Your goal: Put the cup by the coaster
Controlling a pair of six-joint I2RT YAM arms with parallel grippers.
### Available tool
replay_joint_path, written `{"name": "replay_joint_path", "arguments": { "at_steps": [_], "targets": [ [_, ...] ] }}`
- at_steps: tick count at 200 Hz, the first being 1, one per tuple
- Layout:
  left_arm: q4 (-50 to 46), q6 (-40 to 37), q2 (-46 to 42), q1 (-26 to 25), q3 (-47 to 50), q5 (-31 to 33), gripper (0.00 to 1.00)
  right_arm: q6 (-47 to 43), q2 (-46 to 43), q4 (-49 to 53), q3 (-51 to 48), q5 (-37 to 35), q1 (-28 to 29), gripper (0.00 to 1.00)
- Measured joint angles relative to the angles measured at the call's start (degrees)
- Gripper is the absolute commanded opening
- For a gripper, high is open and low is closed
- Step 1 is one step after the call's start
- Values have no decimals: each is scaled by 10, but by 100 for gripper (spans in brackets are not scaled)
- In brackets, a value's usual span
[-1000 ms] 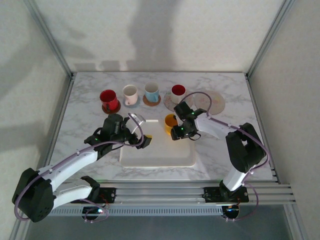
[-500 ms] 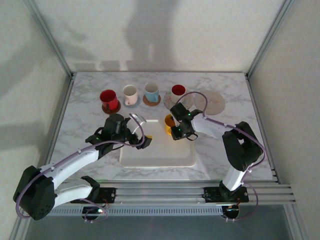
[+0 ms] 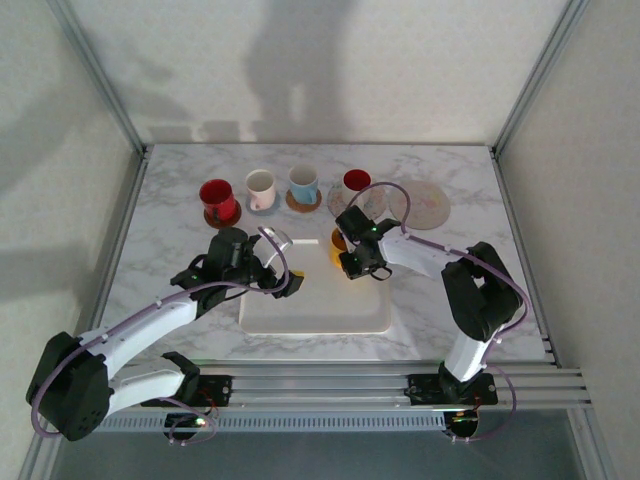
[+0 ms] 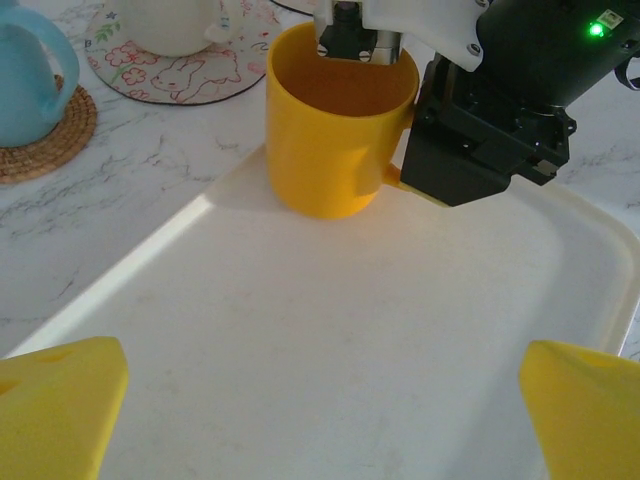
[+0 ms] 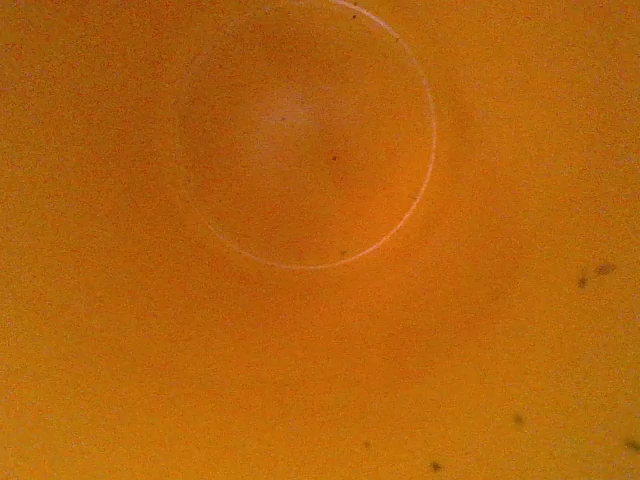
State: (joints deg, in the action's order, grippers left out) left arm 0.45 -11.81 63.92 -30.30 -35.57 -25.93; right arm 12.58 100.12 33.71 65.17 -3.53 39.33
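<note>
The yellow cup stands upright at the far edge of the white tray. The right gripper sits at the cup's right rim (whether it pinches, I cannot tell). The left gripper hovers over the tray's near-left part, fingertips spread wide. The bare coaster lies beyond the tray's far right corner.

— Where does the tray sit?
— On the tabletop, centred, toward the near side. The cup stands at its far edge, right of centre.
— And behind that?
— Four other cups in a row, each on a mat. The coaster lies just right of that row.
</note>
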Motion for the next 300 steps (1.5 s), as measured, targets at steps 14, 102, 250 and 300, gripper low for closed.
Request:
{"name": "replay_joint_path", "arguments": {
  "at_steps": [14,102,250,300],
  "targets": [
    [0,0,0,0,0,0,100,0,0,1,0,-4,2,17],
    [2,0,-9,0,0,2,100,-2,1,15,5,-23,14,0],
    [-41,5,-111,0,12,35,100,7,-37,44,6,-25,47,0],
    [-49,18,-166,0,2,53,100,19,-117,60,6,-22,50,0]
  ]
}}
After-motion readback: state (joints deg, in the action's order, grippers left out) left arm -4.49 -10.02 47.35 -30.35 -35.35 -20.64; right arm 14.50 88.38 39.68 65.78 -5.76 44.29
